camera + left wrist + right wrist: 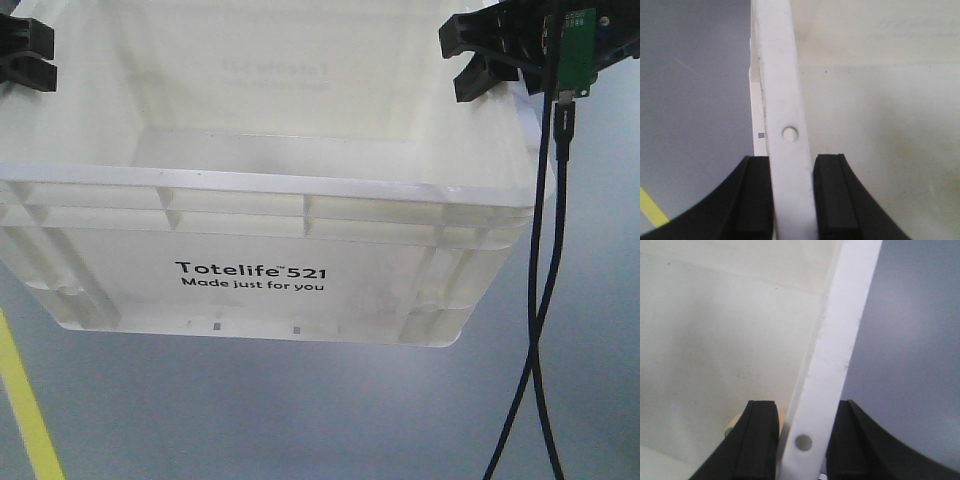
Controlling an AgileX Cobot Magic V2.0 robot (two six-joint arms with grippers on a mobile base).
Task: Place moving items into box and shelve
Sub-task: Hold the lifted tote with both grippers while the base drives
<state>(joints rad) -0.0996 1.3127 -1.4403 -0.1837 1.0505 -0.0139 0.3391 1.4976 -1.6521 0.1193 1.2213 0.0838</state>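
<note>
The box [250, 280] is a large white crate with black "Totelife 521" print facing the front view, and it hangs above the grey floor. My left gripper [25, 55] sits at its left rim and my right gripper [480, 60] at its right rim. In the left wrist view the white rim [782, 75] runs between the black fingers of my left gripper [792, 200], which is shut on it. In the right wrist view the rim [850, 315] lies between the fingers of my right gripper [807, 440], also shut. A small pale yellow object [731, 426] peeks from behind one finger inside the box.
Grey floor [300, 420] lies under the box. A yellow floor line [25, 410] crosses the lower left. Black cables [545, 300] hang down at the right from a green circuit board [577, 45] on the right arm.
</note>
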